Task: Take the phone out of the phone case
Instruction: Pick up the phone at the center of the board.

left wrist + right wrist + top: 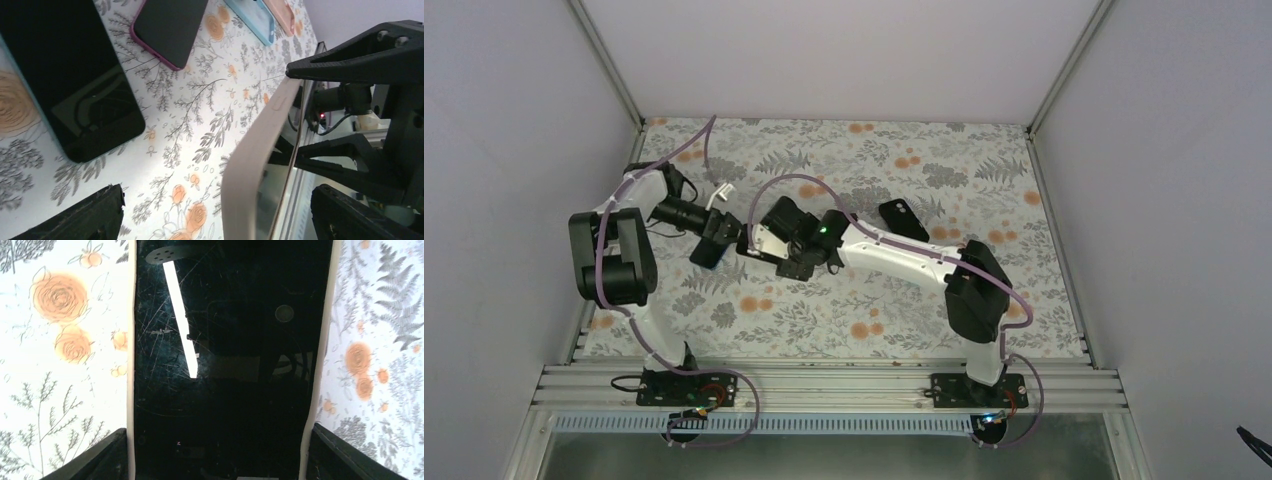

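A phone with a scratched black screen [225,355] sits in a beige case [131,365]. My right gripper [217,430] is shut on it, one finger on each long side of the case. In the top view it holds the phone [744,243] above the table's left middle. My left gripper [218,192] is open, and the case's edge [255,165] stands between its fingers [95,215], touching neither. The left gripper [724,232] meets the right gripper [762,243] at the phone's end. A thin gold edge [296,145] shows beside the case; I cannot tell whether it has lifted out.
Below the left gripper lies a dark phone in a light blue case [65,80], also in the top view [707,252]. A phone in a pink case [167,30], a blue case [250,20] and a peach case [282,15] lie farther off. Another dark phone [904,220] lies right of centre.
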{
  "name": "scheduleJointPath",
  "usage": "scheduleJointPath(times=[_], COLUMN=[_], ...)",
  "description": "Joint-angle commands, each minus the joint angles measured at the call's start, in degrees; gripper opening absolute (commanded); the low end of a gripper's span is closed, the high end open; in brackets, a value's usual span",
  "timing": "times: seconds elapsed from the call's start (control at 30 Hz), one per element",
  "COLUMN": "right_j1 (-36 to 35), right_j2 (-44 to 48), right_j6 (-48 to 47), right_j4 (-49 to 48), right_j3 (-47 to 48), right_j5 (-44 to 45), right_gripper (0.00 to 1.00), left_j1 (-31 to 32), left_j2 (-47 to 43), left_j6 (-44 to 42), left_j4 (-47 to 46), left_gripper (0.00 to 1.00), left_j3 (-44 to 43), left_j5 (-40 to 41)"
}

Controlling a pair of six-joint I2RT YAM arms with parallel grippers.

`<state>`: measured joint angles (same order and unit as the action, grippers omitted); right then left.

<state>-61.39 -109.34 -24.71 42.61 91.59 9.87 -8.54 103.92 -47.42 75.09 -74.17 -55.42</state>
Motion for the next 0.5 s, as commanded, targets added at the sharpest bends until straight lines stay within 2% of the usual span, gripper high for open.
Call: scheduleJointPath(times=[0.0, 0.17, 0.3, 0.37, 0.4, 0.43, 0.47], right_j1=[0.78, 1.60, 1.61, 1.71, 2.15, 2.72, 3.73], right_j2=[-1.56, -2.48, -3.06, -2.45, -1.65, -1.03, -0.15], right_j6=[-0.34, -0.79, -1.26, -1.20, -0.95, -0.62, -0.30], right_j4=[-4.05, -4.98, -4.63, -4.44, -4.23, -3.41, -2.54], right_j3=[4.72, 6.62, 7.11, 6.44, 6.07, 5.91, 5.91], right_j5=[3.46, 3.02, 2.31, 1.89, 0.97, -0.76, -2.61], right_gripper=[0.50, 0.50, 0.55, 0.72, 0.84, 0.94, 0.99], left_j1=[1.93, 3.49, 4.13, 4.50, 4.87, 5.23, 5.69], left_j2=[2.61, 3.25, 2.92, 2.37, 1.94, 1.46, 1.12], left_j6=[-1.32, -1.36, -1.27, -1.54, -1.92, -2.35, -2.67], left_j4=[2.70, 2.74, 2.83, 2.83, 2.80, 2.78, 2.78], left_gripper=[0.88, 0.64, 0.33, 0.09, 0.03, 0.02, 0.02], left_j3=[-1.54, -1.68, -3.43, -4.19, -4.61, -4.92, -5.31], left_j5=[-6.03, -7.66, -10.39, -11.34, -11.21, -10.69, -9.98])
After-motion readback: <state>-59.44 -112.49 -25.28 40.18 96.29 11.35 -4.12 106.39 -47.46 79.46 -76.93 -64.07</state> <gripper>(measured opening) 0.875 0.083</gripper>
